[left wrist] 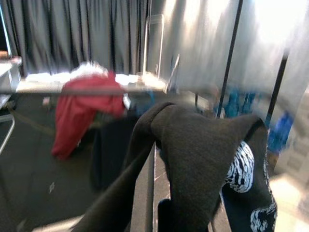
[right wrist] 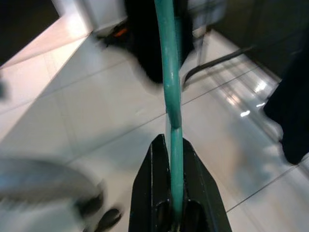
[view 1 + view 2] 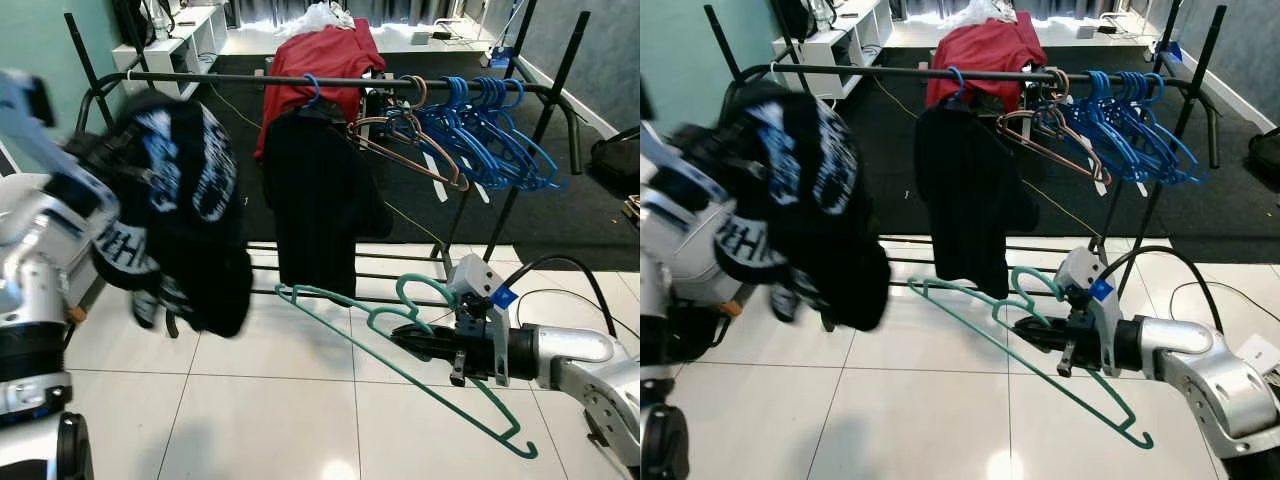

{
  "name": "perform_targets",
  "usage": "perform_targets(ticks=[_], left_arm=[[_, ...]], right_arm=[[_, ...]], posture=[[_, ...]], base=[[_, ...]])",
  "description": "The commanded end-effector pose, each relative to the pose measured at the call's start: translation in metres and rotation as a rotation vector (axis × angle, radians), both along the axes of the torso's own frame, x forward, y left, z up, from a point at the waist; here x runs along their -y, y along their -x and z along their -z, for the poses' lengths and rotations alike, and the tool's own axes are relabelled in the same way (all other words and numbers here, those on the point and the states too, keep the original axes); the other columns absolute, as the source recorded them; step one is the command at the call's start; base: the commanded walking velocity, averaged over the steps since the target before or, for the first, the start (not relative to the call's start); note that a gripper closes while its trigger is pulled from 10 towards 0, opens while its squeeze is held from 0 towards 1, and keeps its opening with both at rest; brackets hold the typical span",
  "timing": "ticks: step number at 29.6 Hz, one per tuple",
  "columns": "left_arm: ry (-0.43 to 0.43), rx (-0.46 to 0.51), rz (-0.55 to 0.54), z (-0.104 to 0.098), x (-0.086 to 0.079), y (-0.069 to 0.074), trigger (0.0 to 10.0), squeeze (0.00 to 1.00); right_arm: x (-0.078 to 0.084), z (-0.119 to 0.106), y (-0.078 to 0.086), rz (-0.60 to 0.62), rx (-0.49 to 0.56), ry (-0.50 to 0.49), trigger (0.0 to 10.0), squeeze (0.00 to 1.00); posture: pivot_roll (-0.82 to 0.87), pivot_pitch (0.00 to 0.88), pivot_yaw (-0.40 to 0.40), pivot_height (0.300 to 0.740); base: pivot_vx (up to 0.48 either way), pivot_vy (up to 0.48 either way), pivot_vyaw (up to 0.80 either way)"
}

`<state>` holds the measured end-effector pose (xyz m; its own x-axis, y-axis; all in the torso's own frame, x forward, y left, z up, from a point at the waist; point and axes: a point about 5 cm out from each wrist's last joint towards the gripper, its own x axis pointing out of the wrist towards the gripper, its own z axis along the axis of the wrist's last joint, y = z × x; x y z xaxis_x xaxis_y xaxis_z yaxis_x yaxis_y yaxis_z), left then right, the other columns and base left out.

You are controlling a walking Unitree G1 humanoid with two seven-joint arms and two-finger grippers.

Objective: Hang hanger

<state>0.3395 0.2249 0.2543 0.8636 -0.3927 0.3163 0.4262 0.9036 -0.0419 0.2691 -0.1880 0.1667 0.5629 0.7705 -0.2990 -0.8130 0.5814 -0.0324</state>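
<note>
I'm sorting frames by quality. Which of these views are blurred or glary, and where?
Eye views: the left arm and its black printed garment are motion-smeared, while the rack and green hanger in the right gripper stay sharp; slight tile glare. Left wrist view: soft all over, washed-out upper right. Right wrist view: hanger and fingers crisp, floor behind blurred.

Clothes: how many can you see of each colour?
Red: 1, the red garment draped behind the rack.
Plain black: 1, the black garment hanging from the rack.
Black with white print: 1, the printed garment draped over the left arm.
Total: 3
</note>
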Motion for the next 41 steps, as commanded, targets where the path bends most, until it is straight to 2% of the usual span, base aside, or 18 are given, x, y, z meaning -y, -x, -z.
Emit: perform_targets(ticks=[1, 2, 3, 4, 5, 6, 8, 9, 11, 12, 16, 18, 20, 25, 33, 41], left_arm=[[-0.045, -0.025, 0.015, 0.008, 0.008, 0.0, 0.0, 0.0], [-0.097, -0.091, 0.041, 0.032, 0.029, 0.001, 0.0, 0.0], [-0.097, -0.091, 0.041, 0.032, 0.029, 0.001, 0.0, 0.0], [-0.111, -0.158, 0.047, 0.054, 0.046, 0.004, 0.0, 0.0], [-0.111, -0.158, 0.047, 0.054, 0.046, 0.004, 0.0, 0.0], [-0.112, -0.212, 0.046, 0.071, 0.058, 0.008, 4.3, 0.0], [-0.112, -0.212, 0.046, 0.071, 0.058, 0.008, 4.3, 0.0], [-0.11, -0.26, 0.049, 0.085, 0.068, 0.013, 10.0, 0.0], [-0.11, -0.26, 0.049, 0.085, 0.068, 0.013, 10.0, 0.0], [-0.093, -0.304, 0.046, 0.099, 0.076, 0.018, 10.0, 0.0], [-0.093, -0.304, 0.046, 0.099, 0.076, 0.018, 10.0, 0.0], [-0.058, -0.347, 0.008, 0.116, 0.083, 0.024, 10.0, 0.0], [-0.031, -0.356, -0.008, 0.12, 0.083, 0.023, 10.0, 0.0], [0.022, -0.359, -0.046, 0.122, 0.079, 0.02, 10.0, 0.0], [0.007, -0.359, -0.083, 0.123, 0.079, 0.024, 10.0, 0.0], [0.008, -0.355, -0.102, 0.125, 0.082, 0.023, 10.0, 0.0]], right_arm=[[0.002, 0.001, -0.003, 0.035, 0.022, 0.02, 0.0, 0.0], [-0.003, 0.007, -0.015, 0.15, 0.05, -0.017, 0.0, 0.0], [-0.003, 0.007, -0.015, 0.15, 0.05, -0.017, 0.0, 0.0], [-0.008, 0.014, -0.024, 0.254, 0.059, -0.049, 0.0, 0.0], [-0.008, 0.014, -0.024, 0.254, 0.059, -0.049, 0.0, 0.0], [-0.013, 0.02, -0.031, 0.339, 0.055, -0.076, 7.8, 0.0], [-0.013, 0.02, -0.031, 0.339, 0.055, -0.076, 7.8, 0.0], [-0.017, 0.026, -0.035, 0.407, 0.043, -0.096, 10.0, 0.0], [-0.017, 0.026, -0.035, 0.407, 0.043, -0.096, 10.0, 0.0], [-0.023, 0.034, -0.036, 0.458, 0.029, -0.116, 10.0, 0.0], [-0.023, 0.034, -0.036, 0.458, 0.029, -0.116, 10.0, 0.0], [-0.026, 0.042, -0.039, 0.525, 0.011, -0.137, 10.0, 0.0], [-0.025, 0.044, -0.04, 0.541, 0.003, -0.144, 10.0, 0.0], [-0.023, 0.047, -0.044, 0.569, -0.01, -0.166, 10.0, 0.0], [-0.021, 0.052, -0.047, 0.626, -0.015, -0.183, 10.0, 0.0], [-0.019, 0.054, -0.048, 0.626, -0.025, -0.177, 10.0, 0.0]], posture=[[-0.06, 0.034, 0.05, 0.74], [-0.05, 0.035, 0.049, 0.74], [-0.05, 0.035, 0.049, 0.74], [-0.05, 0.035, 0.038, 0.74], [-0.05, 0.035, 0.038, 0.74], [-0.05, 0.032, 0.029, 0.74], [-0.05, 0.032, 0.029, 0.74], [-0.05, 0.037, 0.023, 0.74], [-0.05, 0.037, 0.023, 0.74], [-0.05, 0.043, 0.02, 0.74], [-0.05, 0.043, 0.02, 0.74], [-0.04, 0.056, 0.015, 0.74], [-0.04, 0.057, 0.014, 0.74], [-0.04, 0.063, 0.014, 0.74], [-0.03, 0.048, -0.002, 0.74], [-0.03, 0.048, -0.046, 0.74]], base=[[0.0, 0.0, 0.0], [0.0, 0.0, 0.0], [0.0, 0.0, 0.0], [0.0, 0.0, 0.0], [0.0, 0.0, 0.0], [0.0, 0.0, 0.0], [0.0, 0.0, 0.0], [0.0, 0.0, 0.0], [0.0, 0.0, 0.0], [0.0, 0.0, 0.0], [0.0, 0.0, 0.0], [0.0, 0.0, 0.0], [0.0, 0.0, 0.0], [0.0, 0.0, 0.0], [0.0, 0.0, 0.0], [0.0, 0.0, 0.0]])
